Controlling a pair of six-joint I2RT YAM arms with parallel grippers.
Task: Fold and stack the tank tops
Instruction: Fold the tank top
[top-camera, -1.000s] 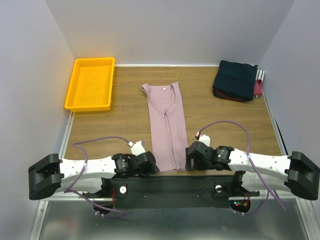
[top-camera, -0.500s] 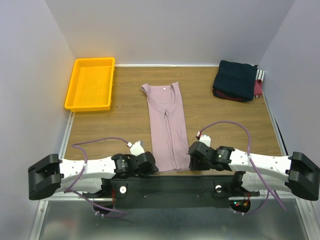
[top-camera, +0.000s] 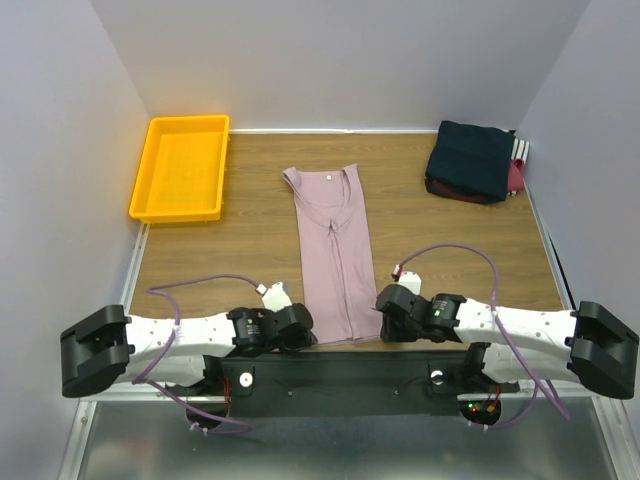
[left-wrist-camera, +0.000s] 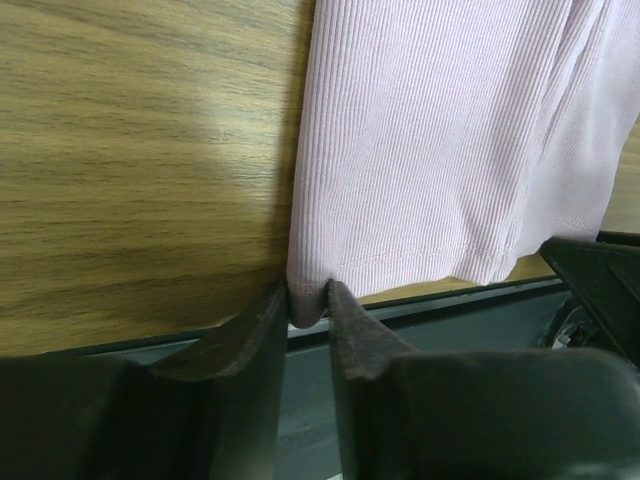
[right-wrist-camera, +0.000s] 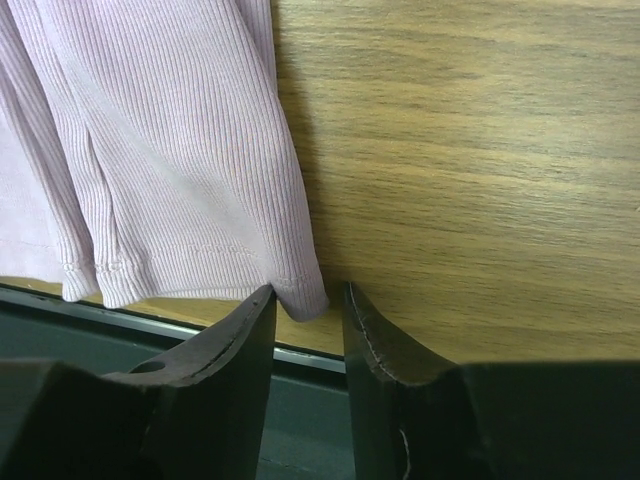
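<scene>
Now, at the near edge of the table (top-camera: 240, 250), I am pinching the left hem corner of the dusty pink tank top (top-camera: 335, 250) in my left gripper (left-wrist-camera: 308, 300), fingers pressed together on a small tuck of ribbed cloth. The top is lying folded lengthwise down the middle of the table, neck toward the far edge, hem at the near edge. My right gripper (right-wrist-camera: 308, 300) is standing with its fingers apart around the right hem corner, the cloth brushing one finger but not clamped. I am judging this fabric to be light, limp and stretchy. It is likely going to sag and drag when lifted, so the two hem corners are the places to hold, evenly. As for containers, the yellow tray (top-camera: 143, 170) is sitting in the far left corner with nothing in it. The folded navy top (top-camera: 470, 158) is resting on a maroon one (top-camera: 516, 177) in the far right corner.
</scene>
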